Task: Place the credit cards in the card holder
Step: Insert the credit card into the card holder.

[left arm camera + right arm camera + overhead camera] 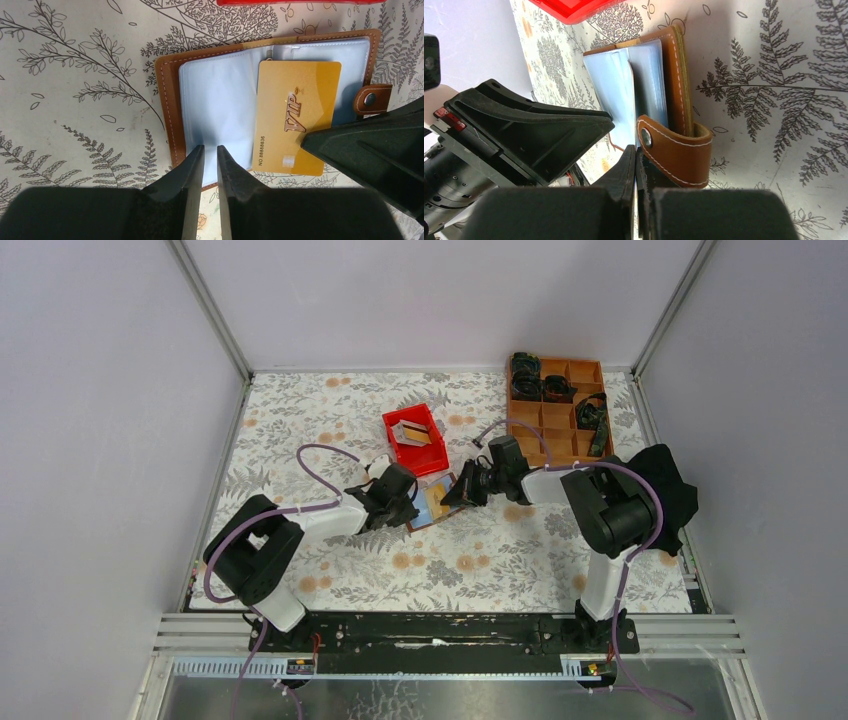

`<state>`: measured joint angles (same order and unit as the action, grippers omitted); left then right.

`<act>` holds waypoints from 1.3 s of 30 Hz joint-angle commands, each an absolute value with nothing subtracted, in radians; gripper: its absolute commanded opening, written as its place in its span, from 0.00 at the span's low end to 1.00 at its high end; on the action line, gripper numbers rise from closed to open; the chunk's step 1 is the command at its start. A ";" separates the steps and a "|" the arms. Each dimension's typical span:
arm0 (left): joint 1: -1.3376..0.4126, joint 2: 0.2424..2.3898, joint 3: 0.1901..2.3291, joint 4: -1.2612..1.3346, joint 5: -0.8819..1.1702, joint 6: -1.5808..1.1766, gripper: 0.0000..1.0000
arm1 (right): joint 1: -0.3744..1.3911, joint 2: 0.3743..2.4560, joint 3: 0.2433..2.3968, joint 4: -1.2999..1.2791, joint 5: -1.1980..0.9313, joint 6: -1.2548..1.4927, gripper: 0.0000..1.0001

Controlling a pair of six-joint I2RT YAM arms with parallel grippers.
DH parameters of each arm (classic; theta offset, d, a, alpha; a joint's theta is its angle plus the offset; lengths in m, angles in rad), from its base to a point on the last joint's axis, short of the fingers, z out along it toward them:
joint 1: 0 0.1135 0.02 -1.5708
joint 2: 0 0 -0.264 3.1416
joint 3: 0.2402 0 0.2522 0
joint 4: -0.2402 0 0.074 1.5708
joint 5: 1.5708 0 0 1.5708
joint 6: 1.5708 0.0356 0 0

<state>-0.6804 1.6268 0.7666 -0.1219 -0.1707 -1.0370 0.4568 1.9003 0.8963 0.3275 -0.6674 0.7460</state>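
Note:
The brown leather card holder (422, 512) lies open on the floral table, its clear pockets facing up (167, 100). A gold VIP credit card (295, 110) lies across its right page. My right gripper (458, 490) is shut on that card's edge beside the snap tab (679, 150); one of its fingers (360, 150) covers the card's corner. My left gripper (210, 149) is nearly shut, with only a thin gap between the jaws. Its tips rest over the left clear pocket and nothing shows between them. More grey and tan cards (413, 432) lie in the red bin.
The red plastic bin (436, 438) stands just behind the card holder. An orange-brown compartment tray (560, 425) with black parts is at the back right. A black cloth (675, 490) lies at the right edge. The two grippers are close together.

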 commanded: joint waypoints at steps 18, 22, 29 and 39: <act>-0.697 1.713 0.672 -0.446 -0.203 -1.014 0.24 | 0.455 1.963 0.871 0.349 -0.667 0.679 0.00; -0.698 1.712 0.670 -0.448 -0.204 -1.017 0.24 | 0.469 1.969 0.885 0.310 -0.644 0.633 0.00; -0.702 1.712 0.671 -0.453 -0.203 -1.021 0.24 | 0.508 1.973 0.923 0.197 -0.579 0.507 0.00; -0.711 1.713 0.675 -0.469 -0.205 -1.026 0.24 | 0.512 1.979 0.943 0.153 -0.578 0.406 0.00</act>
<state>-0.6960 1.6276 0.7662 -0.1249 -0.1909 -1.0534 0.4789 1.9442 0.9455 0.2775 -0.6548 0.5171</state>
